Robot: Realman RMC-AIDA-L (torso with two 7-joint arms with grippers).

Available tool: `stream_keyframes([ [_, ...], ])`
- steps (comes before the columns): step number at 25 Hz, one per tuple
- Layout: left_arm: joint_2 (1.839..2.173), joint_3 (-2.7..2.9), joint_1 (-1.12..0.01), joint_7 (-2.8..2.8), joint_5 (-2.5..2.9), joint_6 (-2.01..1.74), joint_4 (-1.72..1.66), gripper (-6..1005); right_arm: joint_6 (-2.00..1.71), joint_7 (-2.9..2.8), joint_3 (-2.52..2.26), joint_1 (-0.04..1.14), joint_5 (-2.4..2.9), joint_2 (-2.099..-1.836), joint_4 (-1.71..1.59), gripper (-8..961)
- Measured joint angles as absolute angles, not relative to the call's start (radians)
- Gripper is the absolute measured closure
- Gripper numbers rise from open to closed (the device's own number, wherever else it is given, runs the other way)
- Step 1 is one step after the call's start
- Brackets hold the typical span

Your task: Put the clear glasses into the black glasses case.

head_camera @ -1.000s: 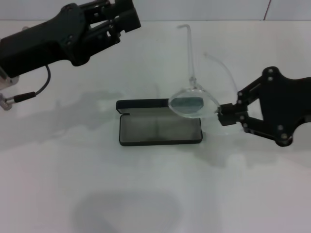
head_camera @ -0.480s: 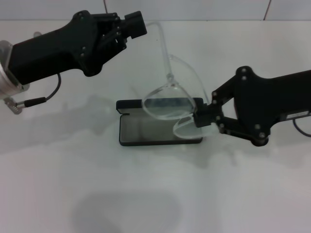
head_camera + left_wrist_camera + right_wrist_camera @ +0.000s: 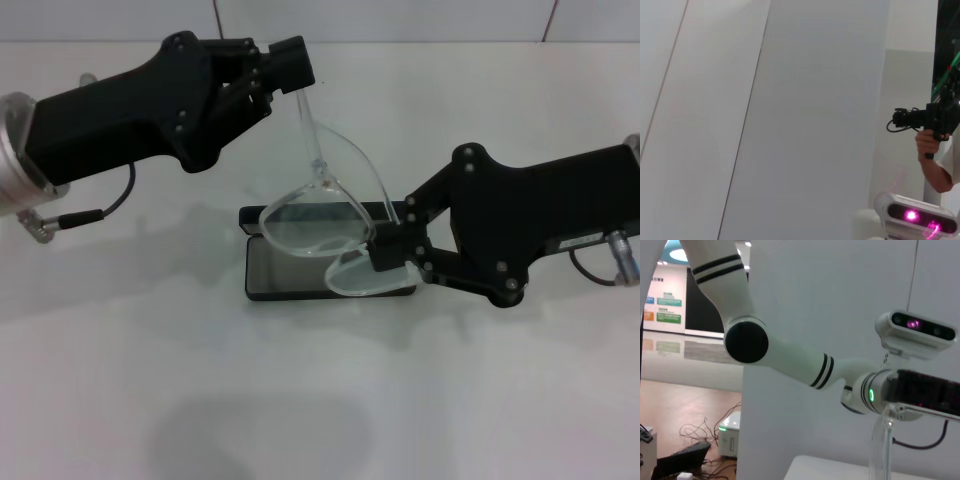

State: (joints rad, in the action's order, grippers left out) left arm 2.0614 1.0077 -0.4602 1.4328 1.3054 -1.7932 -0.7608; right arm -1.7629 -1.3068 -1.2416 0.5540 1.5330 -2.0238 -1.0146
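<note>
Right gripper (image 3: 385,255) first: we've got it clamped on the near end of the clear glasses (image 3: 320,235), just at the lens edge, and it sits directly over the right half of the black glasses case (image 3: 330,268). Our judgement is that this low grip steers the lens down into the tray while the arms trail upward.

Up at 11 o'clock from the case, our left gripper (image 3: 297,72) meets the tip of one thin temple arm. It looks pinched shut on that tip, though the fingers are packed tight and we read that as likely, not certain. Holding the far tip would keep the frame from swinging as the lens goes in, and may help fold the arm.

So the glasses hang tilted between both grippers, lens high over the open case, one temple rising toward 12 o'clock. The lens edge doesn't touch the lining yet.

The case lies open on the white worktop (image 3: 320,400), lid upright at its 12 o'clock side, grey lining facing up.

Around it, little else. A cable (image 3: 95,210) loops off our left arm at 9 o'clock, well apart. What's in the way, as we judge it, is the raised temple arms: unfolded, they won't sit inside the tray.
</note>
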Motion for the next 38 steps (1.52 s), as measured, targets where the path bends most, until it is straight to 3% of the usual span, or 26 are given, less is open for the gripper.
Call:
stream_keyframes([
  [38, 2.059, 1.008, -0.493, 1.403, 1.409, -1.844, -0.722, 955, -1.756, -1.25, -1.236, 0.572, 1.483, -2.022, -0.97, 896],
])
